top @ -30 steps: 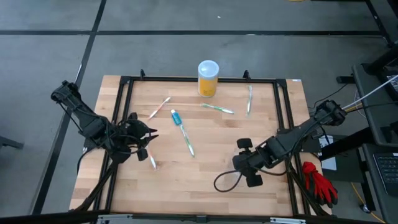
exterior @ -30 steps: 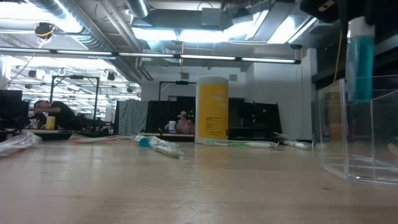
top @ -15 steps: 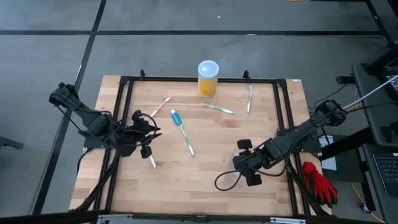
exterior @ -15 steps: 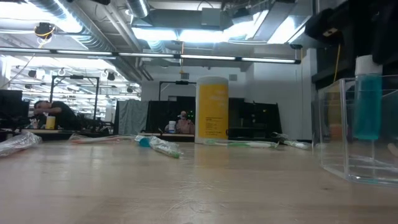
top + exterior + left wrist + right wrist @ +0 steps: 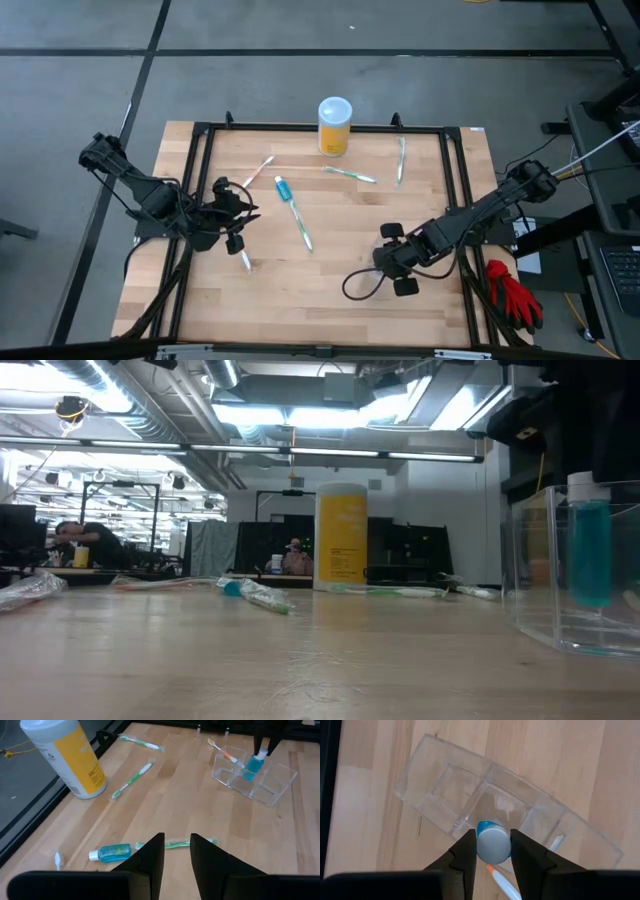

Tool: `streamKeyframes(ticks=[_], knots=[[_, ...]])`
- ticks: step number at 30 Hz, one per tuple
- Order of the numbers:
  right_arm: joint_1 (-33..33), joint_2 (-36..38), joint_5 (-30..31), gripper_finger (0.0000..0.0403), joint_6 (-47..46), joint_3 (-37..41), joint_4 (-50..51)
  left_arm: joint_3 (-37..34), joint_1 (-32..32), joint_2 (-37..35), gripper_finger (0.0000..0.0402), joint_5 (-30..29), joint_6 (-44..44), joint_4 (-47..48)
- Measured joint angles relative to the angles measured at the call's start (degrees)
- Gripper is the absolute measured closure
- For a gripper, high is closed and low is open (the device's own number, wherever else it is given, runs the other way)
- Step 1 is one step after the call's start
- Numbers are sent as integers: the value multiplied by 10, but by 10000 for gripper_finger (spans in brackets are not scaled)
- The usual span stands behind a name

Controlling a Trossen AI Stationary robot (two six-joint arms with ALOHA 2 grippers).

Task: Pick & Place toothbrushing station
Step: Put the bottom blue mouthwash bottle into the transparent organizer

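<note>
My right gripper (image 5: 396, 264) stands near the table's front right, shut on a teal-blue tube with a white cap (image 5: 493, 843). The tube is upright in the middle compartment of a clear plastic organizer (image 5: 445, 795), as the low view (image 5: 590, 550) also shows. A toothbrush with an orange neck (image 5: 227, 754) leans in the compartment beside it. My left gripper (image 5: 176, 851) is open and empty above the table's left part, with a second teal tube (image 5: 283, 187) and a green toothbrush (image 5: 302, 228) lying flat on the wood to its right. More toothbrushes (image 5: 350, 175) lie farther back. My right gripper pinches the tube's white cap (image 5: 485, 851) between its two fingers, coming from above and pointing down. The tube hangs upright below the fingers, its body down inside the organizer's middle compartment. Whether its lower end touches the floor cannot be told.
A yellow jar with a white lid (image 5: 335, 125) stands at the far edge's middle. A pinkish toothbrush (image 5: 257, 173) and a pale one (image 5: 401, 160) lie at the back, another (image 5: 244, 260) lies near my left gripper. A black frame (image 5: 300, 128) runs around the table.
My right gripper has gone down with the teal tube, which has stayed upright and sunk from above the organizer's rim into its middle compartment. My left gripper has shifted a little toward the table's right, early in the second.
</note>
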State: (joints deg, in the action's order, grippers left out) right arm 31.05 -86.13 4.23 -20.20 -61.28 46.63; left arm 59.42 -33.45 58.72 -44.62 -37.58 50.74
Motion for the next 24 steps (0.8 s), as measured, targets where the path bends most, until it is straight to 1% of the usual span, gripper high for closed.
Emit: streamKeyframes(ticks=[9, 19, 24], knots=[[0, 1, -15, 298, -17, 31, -45, 0, 0, 0, 311, 0, -2, 0], [0, 1, -6, 298, -19, 32, -47, 0, 0, 0, 311, 8, -2, 0], [0, 0, -2, 285, -19, 32, -47, 0, 0, 0, 311, 8, -6, 0]])
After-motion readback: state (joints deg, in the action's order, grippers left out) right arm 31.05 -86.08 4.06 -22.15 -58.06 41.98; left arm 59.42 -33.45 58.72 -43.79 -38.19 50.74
